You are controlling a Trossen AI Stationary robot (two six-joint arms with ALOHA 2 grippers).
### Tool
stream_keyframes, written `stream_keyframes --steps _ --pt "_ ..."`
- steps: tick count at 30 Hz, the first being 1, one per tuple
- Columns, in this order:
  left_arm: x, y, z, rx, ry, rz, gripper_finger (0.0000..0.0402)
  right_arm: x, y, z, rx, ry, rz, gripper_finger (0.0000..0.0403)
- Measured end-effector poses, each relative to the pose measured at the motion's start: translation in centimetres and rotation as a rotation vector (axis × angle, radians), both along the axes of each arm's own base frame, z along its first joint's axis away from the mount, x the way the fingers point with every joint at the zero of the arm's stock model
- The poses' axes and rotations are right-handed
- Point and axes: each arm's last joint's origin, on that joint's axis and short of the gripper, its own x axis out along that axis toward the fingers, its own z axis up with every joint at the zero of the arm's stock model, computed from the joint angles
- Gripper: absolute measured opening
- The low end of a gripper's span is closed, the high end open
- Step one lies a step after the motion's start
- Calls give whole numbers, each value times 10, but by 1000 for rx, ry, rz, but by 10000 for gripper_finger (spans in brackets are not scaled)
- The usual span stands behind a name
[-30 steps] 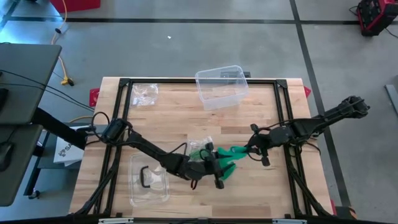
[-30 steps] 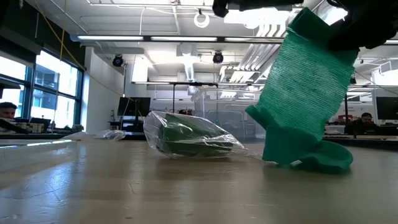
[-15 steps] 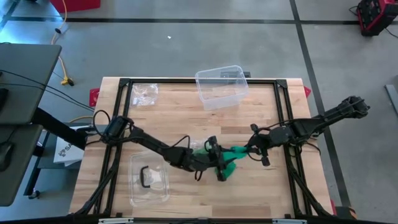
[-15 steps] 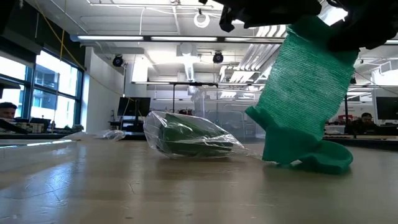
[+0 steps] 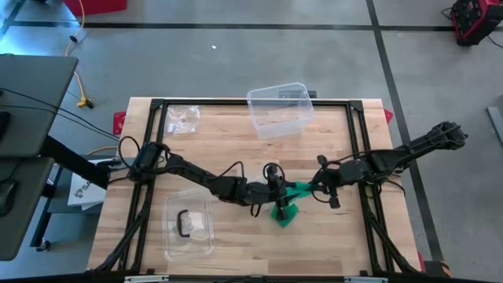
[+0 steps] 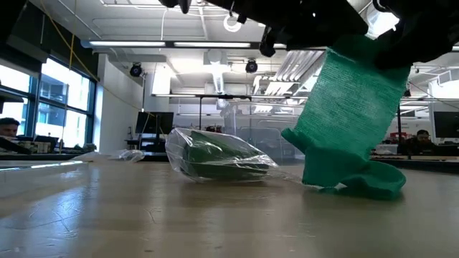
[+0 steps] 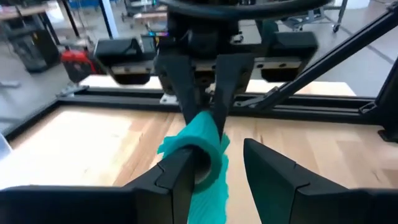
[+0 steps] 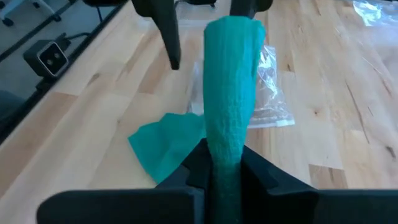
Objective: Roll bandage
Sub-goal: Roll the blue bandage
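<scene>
Green bandage (image 5: 287,203) sits just below table centre, abt 5 o'clock from middle: one end pinched tight in R gripper (image 8: 225,163) at its 3 o'clock side, strip hanging slack to a crumpled heap on the wood; L gripper (image 7: 217,168) fingers apart, straddling the rolled end, not clamped. Light, soft, stretchy weave — prob. clings to itself, sags w/o tension; best taken at the roll core. Butcher-block tabletop (image 5: 236,149), black frame; bagged roll (image 6: 219,159) nearby, clear tub (image 5: 279,108) at 12, open workshop behind.

Matt crinkled cloth bandage (image 8: 230,99)
</scene>
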Motion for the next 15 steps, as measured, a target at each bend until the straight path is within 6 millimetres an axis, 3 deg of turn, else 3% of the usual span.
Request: stream_keyframes --steps 15 --pt "4 25 -9 -145 66 -16 133 14 4 -7 -102 86 -17 35"
